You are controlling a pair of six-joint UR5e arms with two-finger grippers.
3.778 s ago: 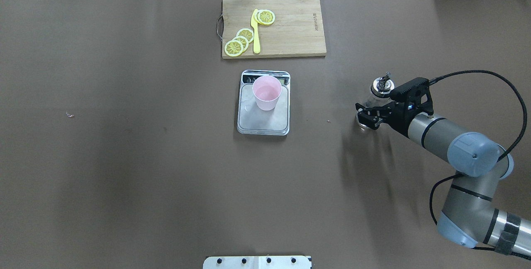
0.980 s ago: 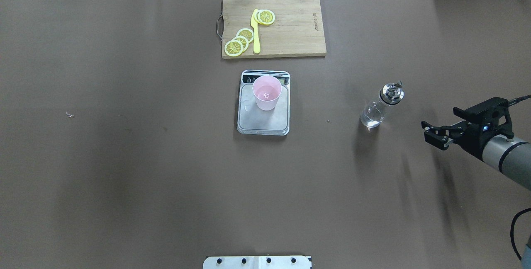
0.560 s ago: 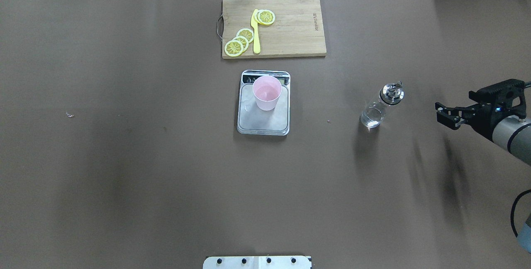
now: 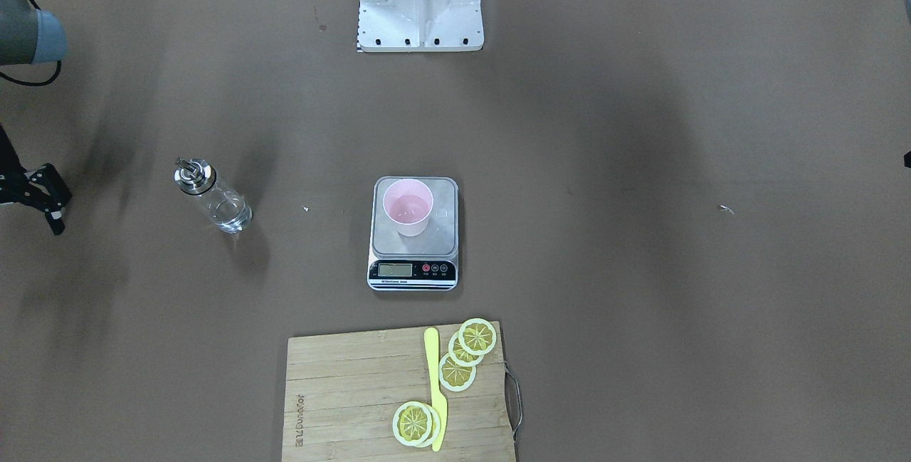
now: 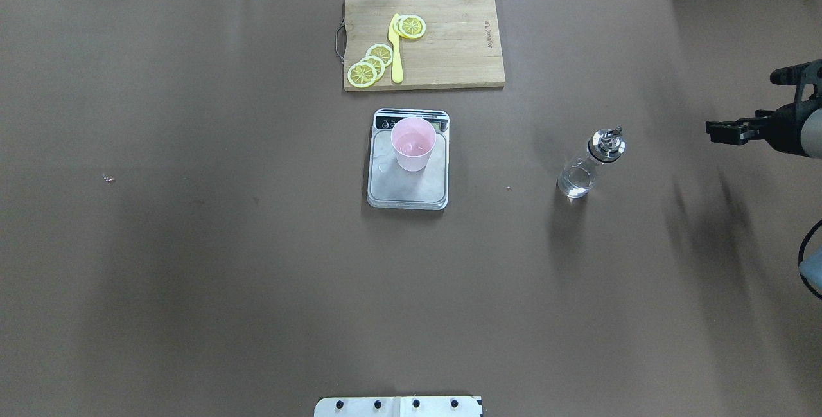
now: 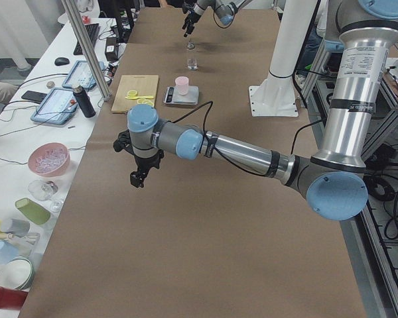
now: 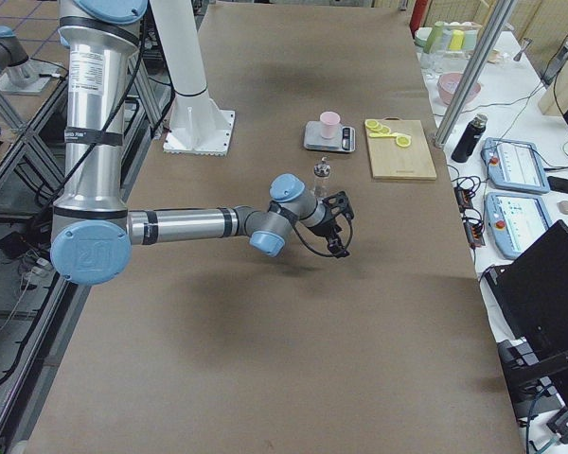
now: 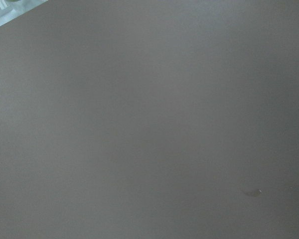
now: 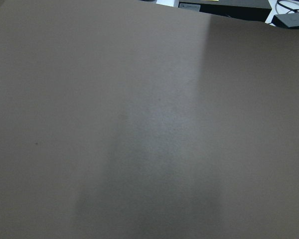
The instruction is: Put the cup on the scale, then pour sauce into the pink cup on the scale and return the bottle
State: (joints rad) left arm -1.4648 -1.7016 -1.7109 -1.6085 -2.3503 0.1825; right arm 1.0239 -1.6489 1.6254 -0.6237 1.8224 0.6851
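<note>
Brown paper covers the whole table (image 5: 192, 275). At centre frame in the overhead view, the cup (image 5: 413, 143) stands upright on the scale (image 5: 407, 186). Right of centre, the bottle (image 5: 587, 164) stands upright on the paper, unheld. The right gripper (image 5: 729, 132) sits at the right edge, well apart from it, holding nothing; how far its fingers are open cannot be told. The left gripper (image 6: 139, 176) shows only in the left side view; it is empty, but whether it is open or closed cannot be told. Judgement: glass body is rigid, smooth, breakable, likely light; grip mid-body below the metal collar.

Silver arms (image 7: 185, 225), light-blue joint caps, seemingly black claws (image 7: 338, 227).
</note>
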